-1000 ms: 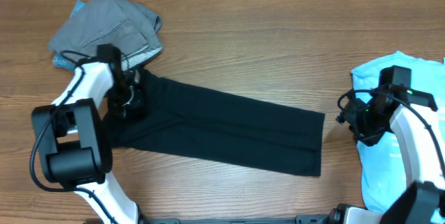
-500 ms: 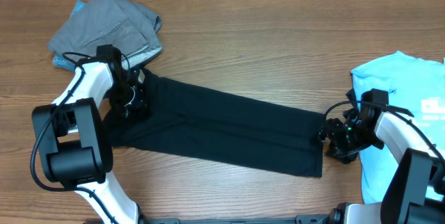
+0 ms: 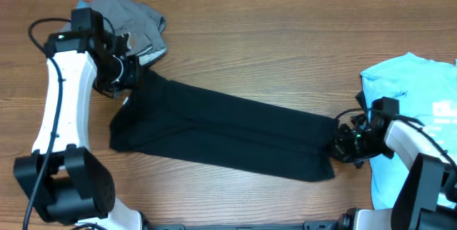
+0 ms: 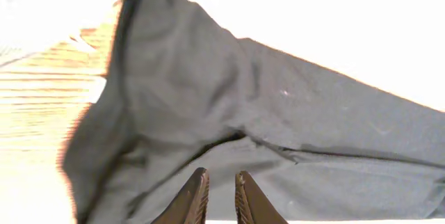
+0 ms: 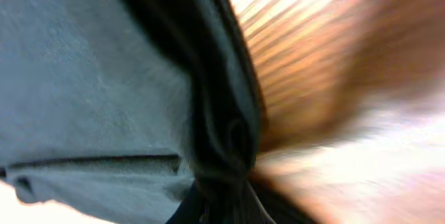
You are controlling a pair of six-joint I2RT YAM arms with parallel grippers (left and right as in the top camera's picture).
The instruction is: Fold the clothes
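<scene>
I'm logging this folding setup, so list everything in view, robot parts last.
Black garment: one, black, stretched across the middle.
Grey garment: one, grey, bunched at far left.
Light blue T-shirt: one, light blue, white print, right edge.
Table: one, brown wood, under everything.
Left gripper: one, black, opening above the black garment's left end.
Right gripper: one, black, shut on its right end.

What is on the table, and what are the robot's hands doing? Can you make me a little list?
surface: wooden table
middle: black garment, folded into a long strip
back left: grey garment, crumpled
right edge: light blue T-shirt
left gripper: opening above the strip's left end
right gripper: pinching the strip's right end
</scene>
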